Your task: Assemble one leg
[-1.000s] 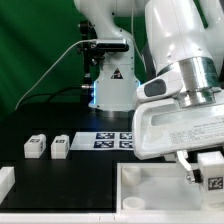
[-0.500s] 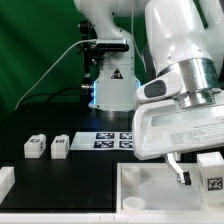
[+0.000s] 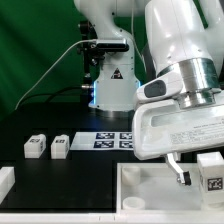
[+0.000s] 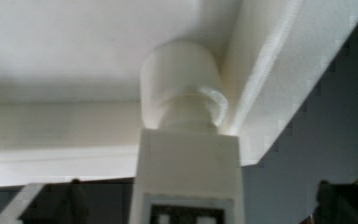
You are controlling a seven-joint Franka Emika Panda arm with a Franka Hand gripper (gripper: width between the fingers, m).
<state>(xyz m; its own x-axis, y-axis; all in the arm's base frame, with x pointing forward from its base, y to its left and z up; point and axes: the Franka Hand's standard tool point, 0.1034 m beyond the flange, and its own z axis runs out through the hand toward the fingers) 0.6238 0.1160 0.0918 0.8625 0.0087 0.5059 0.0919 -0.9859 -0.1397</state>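
Observation:
A leg (image 3: 212, 172), a small white block with a square tag, stands at the near right corner of the large white tray-shaped piece (image 3: 150, 186). In the wrist view the leg (image 4: 190, 150) runs up the middle into the tray's corner (image 4: 87, 60). My gripper (image 3: 203, 176) straddles this leg with its jaws open. One finger (image 3: 178, 170) stands clear of the leg on the exterior view's left. The other finger is out of that view. In the wrist view the gripper (image 4: 194, 212) shows both dark fingertips (image 4: 23, 205) far out from the leg.
Two more legs (image 3: 36, 146) (image 3: 61, 147) lie on the black table at the exterior view's left. The marker board (image 3: 108, 140) lies behind the tray. A white part (image 3: 5, 182) sits at the left edge. The arm's base (image 3: 110, 80) stands at the back.
The visible finger has moved away from the leg toward the exterior view's left, so the jaws have opened and let go of the leg. The leg stays in the tray corner.

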